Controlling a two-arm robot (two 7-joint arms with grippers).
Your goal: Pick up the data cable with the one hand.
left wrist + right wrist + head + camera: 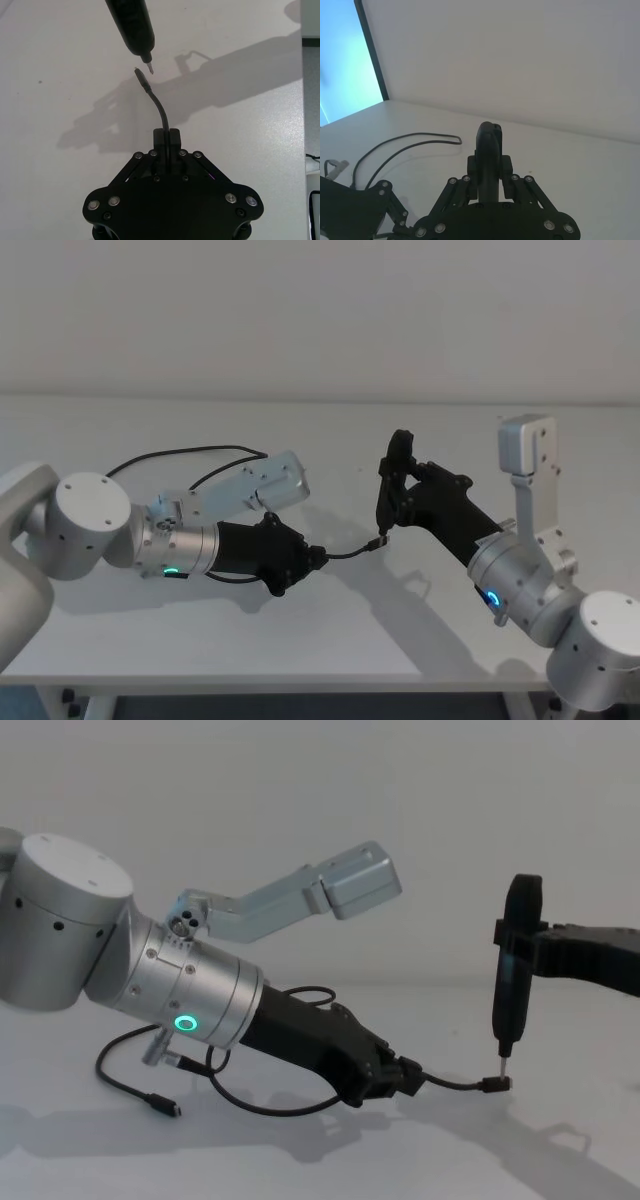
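The data cable [180,452] is a thin black cord looping on the white table behind my left arm. My left gripper [318,556], the one hand with the green ring, is shut on the cable near one end. A short curved stretch of cable [160,107] sticks out past the fingertips [173,134] and ends in a small plug [139,75]. That plug [497,1085] sits just under the pin tip of a slim black upright tool [515,960]. My right gripper [489,165] is shut on that tool [489,137]. The cable's other plug [165,1105] lies on the table.
The white table [300,640] runs to a pale wall. A silver link of my left arm [270,485] stands over the cable loop, and a silver link of my right arm [527,455] rises at the right. The table's front edge is close below both arms.
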